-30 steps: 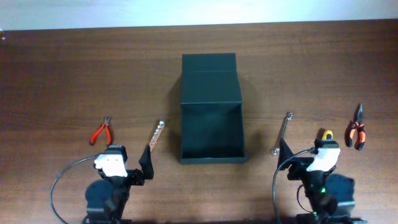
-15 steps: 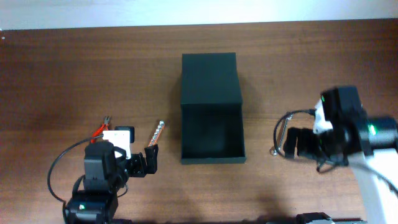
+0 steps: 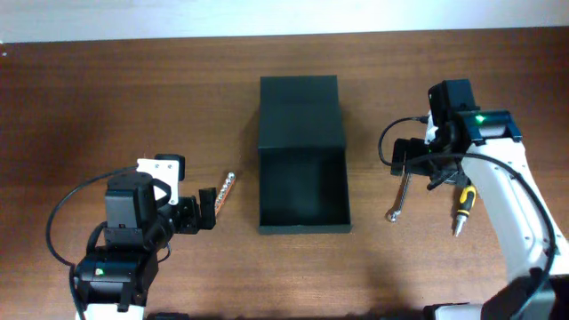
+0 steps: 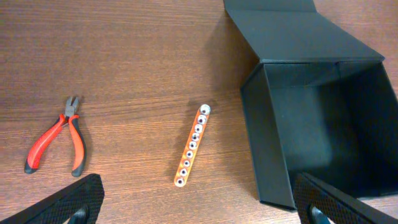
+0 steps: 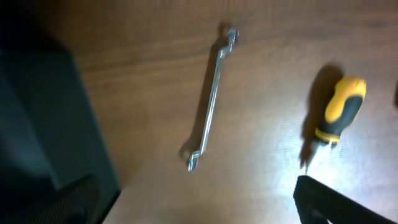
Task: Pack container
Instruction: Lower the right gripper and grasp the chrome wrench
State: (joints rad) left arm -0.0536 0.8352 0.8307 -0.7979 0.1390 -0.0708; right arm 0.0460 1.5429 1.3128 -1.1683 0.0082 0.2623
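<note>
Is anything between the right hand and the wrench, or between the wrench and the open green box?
Nothing visible. The open right hand hovers over the wrench, nothing between them. Only bare table separates the wrench from the container; the screwdriver lies on the wrench's other side, away from the container.

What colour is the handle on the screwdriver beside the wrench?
The screwdriver handle is yellow and black, clearest in the right wrist view.
</note>
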